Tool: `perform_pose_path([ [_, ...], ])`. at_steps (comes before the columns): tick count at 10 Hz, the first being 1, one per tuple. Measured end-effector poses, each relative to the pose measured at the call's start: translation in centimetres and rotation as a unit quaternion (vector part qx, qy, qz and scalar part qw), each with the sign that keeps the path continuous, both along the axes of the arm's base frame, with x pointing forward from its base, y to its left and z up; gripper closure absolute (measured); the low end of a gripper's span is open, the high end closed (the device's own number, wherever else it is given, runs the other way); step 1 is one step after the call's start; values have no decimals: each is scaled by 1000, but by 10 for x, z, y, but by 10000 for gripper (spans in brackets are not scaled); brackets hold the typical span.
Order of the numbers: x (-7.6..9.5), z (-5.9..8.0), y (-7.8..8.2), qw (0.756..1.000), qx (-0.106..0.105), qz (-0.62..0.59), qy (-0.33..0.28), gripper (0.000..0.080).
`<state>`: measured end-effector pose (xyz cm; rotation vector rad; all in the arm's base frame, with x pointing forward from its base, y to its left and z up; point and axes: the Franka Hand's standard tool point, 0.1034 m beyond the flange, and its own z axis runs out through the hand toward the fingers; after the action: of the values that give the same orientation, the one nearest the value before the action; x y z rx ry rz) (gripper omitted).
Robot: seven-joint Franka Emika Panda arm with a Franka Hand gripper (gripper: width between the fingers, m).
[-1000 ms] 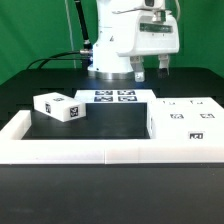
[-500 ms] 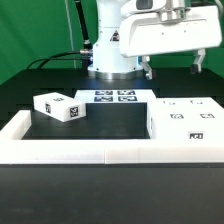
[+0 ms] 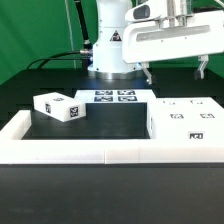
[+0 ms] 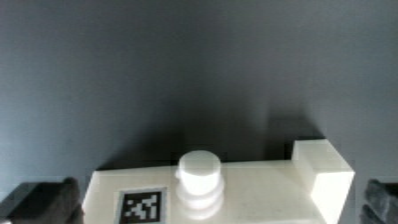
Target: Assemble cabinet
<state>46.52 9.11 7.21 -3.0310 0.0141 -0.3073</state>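
1. Nearest us, the rail [image 3: 110,152] borders the table [image 3: 100,128]. A part dragged low toward it could catch on its edge and tip or jam.
2. Just behind the rail, the task's parts lie well apart. The block [image 3: 55,107] sits toward the exterior view's left and the box [image 3: 185,120] toward its right. The block lies skewed to the rail, so a grasp not turned to match its faces could pinch a corner and spin it away.
3. The box rests close to the rail; we cannot tell whether they touch. It is broad, so an off-centre descent could set a fingertip on its top instead of past its sides, shoving it or stalling the arm.
4. The wrist view shows a white tagged part directly below, which we judge to be the box, with a rounded knob [image 4: 199,180] standing up from it. A straight drop could strike that knob.
5. Farther back lies the marker board [image 3: 113,97]. A low sweep across it could scrape it.
6. Farthest and highest, the fingers [image 3: 203,66] hang spread wide and empty above the box, clear of it. Closing too early would grip only air.
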Motion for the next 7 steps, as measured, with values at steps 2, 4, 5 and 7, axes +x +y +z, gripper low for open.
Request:
perform_pose_path([
  [2, -1, -9, 10, 1000, -7, 9, 4, 2],
  [4, 5, -21, 11, 1000, -16, 9, -15, 2],
  [5, 7, -29, 6, 999, -20, 8, -27, 2],
  [7, 16, -37, -12, 999, -25, 6, -26, 2],
])
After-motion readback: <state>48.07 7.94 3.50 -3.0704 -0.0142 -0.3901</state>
